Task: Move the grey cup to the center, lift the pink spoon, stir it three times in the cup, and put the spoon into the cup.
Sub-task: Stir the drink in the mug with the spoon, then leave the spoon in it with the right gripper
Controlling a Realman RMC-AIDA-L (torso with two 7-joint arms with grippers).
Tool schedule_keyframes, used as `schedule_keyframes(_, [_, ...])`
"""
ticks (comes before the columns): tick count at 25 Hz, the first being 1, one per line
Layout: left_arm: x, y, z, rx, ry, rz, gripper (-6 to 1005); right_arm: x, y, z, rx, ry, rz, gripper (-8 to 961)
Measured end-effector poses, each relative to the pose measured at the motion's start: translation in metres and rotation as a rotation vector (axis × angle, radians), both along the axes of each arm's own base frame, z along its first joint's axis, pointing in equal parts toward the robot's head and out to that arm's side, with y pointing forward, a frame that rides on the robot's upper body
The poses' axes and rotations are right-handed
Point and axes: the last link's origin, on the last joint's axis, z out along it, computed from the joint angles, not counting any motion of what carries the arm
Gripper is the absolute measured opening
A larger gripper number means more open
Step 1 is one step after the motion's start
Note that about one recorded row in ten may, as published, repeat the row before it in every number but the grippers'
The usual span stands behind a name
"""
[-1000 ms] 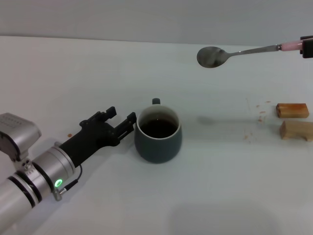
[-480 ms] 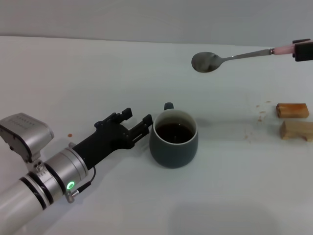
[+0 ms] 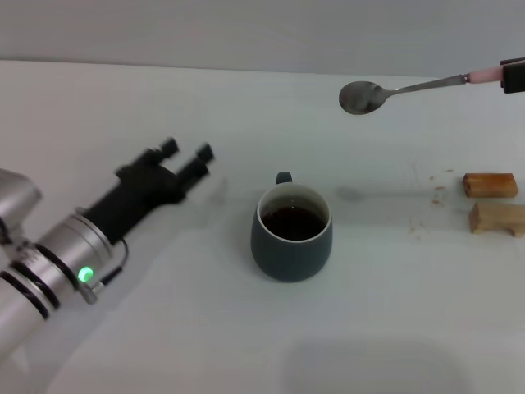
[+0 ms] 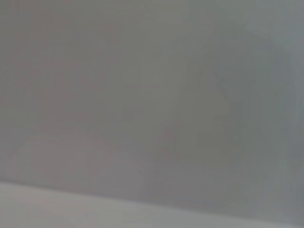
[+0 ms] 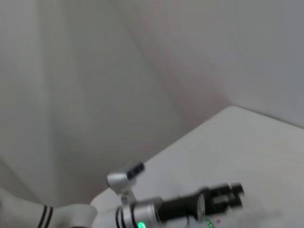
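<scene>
The grey cup (image 3: 292, 234) has been released near the table's centre, and the left gripper (image 3: 187, 153), its fingers spread, has been drawn back to the left, well clear. The pink spoon (image 3: 414, 87) is held pinched by its handle in the right gripper (image 3: 514, 75) at the far right, above the table, so the stirring is judged to come next.

We see the grey cup (image 3: 292, 234) standing upright near the middle of the bench (image 3: 385, 328). It is a round dark blue-grey mug with a pale rim, dark liquid inside, and a small loop handle at its far side. The pink spoon (image 3: 414, 88) hangs in the air, well apart from the cup, nearly level, its silver bowl toward the left and its pale pink handle at the right edge.
</scene>
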Motion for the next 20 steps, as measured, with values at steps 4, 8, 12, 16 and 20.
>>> schedule_keyframes(4, [-0.003, 0.004, 0.02, 0.082, -0.046, -0.002, 694, -0.002, 0.007, 0.001, -0.019, -0.044, -0.013, 102])
schedule_keyframes(8, [-0.004, 0.006, 0.038, 0.151, -0.085, -0.021, 694, -0.009, 0.014, -0.002, -0.049, -0.108, -0.011, 101])
schedule_keyframes(12, [-0.004, 0.006, 0.051, 0.212, -0.1, -0.041, 694, -0.017, 0.021, -0.01, -0.107, -0.218, -0.016, 103])
schedule_keyframes(16, [-0.006, 0.005, 0.06, 0.262, -0.108, -0.053, 693, -0.026, 0.027, -0.018, -0.149, -0.281, -0.002, 106])
schedule_keyframes(20, [-0.006, 0.002, 0.063, 0.276, -0.118, -0.064, 693, -0.031, 0.029, -0.027, -0.182, -0.337, 0.006, 108])
